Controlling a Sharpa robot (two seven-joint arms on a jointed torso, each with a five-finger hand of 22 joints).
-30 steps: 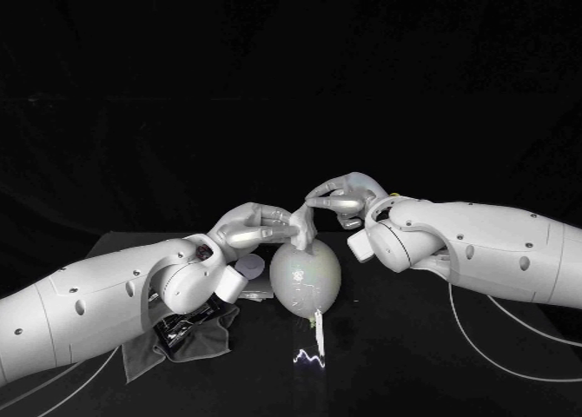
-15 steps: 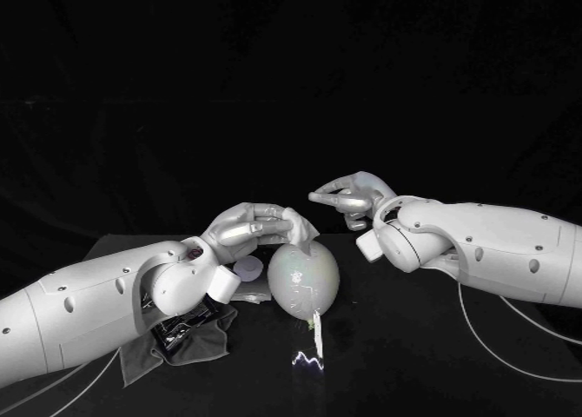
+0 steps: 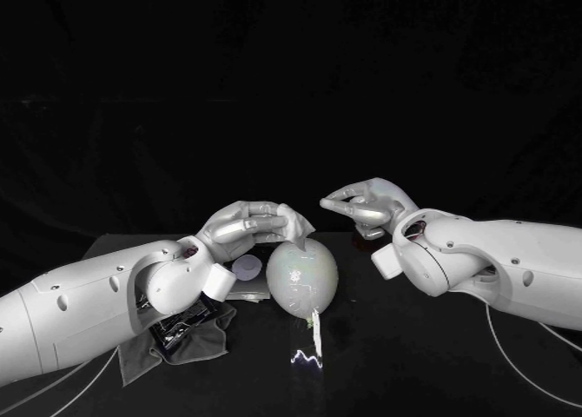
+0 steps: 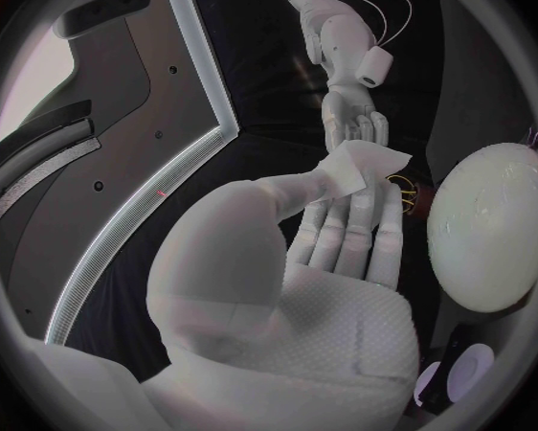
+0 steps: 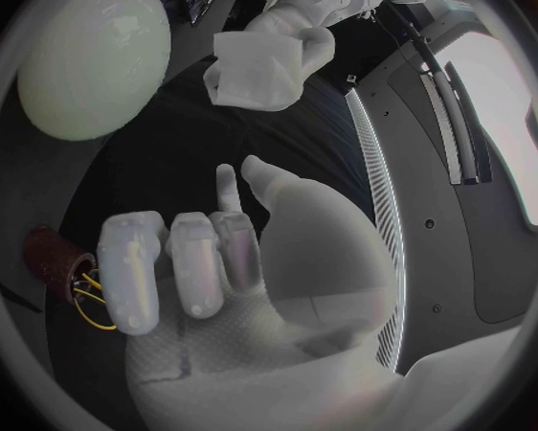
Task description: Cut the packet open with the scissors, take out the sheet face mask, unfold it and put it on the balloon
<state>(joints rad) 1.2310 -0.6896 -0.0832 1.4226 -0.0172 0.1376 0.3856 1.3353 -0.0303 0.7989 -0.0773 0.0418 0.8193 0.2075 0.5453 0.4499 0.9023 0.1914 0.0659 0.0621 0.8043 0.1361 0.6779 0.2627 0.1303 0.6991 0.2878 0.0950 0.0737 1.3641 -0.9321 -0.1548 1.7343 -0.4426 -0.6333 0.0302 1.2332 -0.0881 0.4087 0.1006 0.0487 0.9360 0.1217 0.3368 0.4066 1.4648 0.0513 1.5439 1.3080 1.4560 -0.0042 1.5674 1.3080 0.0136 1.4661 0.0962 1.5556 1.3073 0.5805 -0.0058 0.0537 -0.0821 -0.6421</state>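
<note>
The sheet face mask (image 3: 291, 223) is pinched between the thumb and fingertips of the left hand (image 3: 248, 228), with the other fingers lying loosely alongside. The hand holds it up off the tabletop (image 3: 404, 365), just above and to the left of the top of the balloon (image 3: 304, 276). In the wrist views a gap shows between mask and balloon. The mask is white and loosely folded into a thin sheet with one corner sticking out past the fingertips.

The right hand (image 3: 367, 206) hovers on the other side of the balloon, higher than its top and apart from it. Its fingers are curled in toward the thumb with nothing between them.

The balloon is pale, smooth and egg-shaped, and stands upright between the two hands with its narrow end down. A thin pale string (image 3: 315, 334) trails from that end onto the tabletop.

Under the left arm a dark crumpled cloth (image 3: 197, 340) lies on the tabletop. Something shiny sits on it, but I cannot tell what. A small pale round disc (image 3: 248, 265) sits just beside the balloon, on the left-arm side.
</note>
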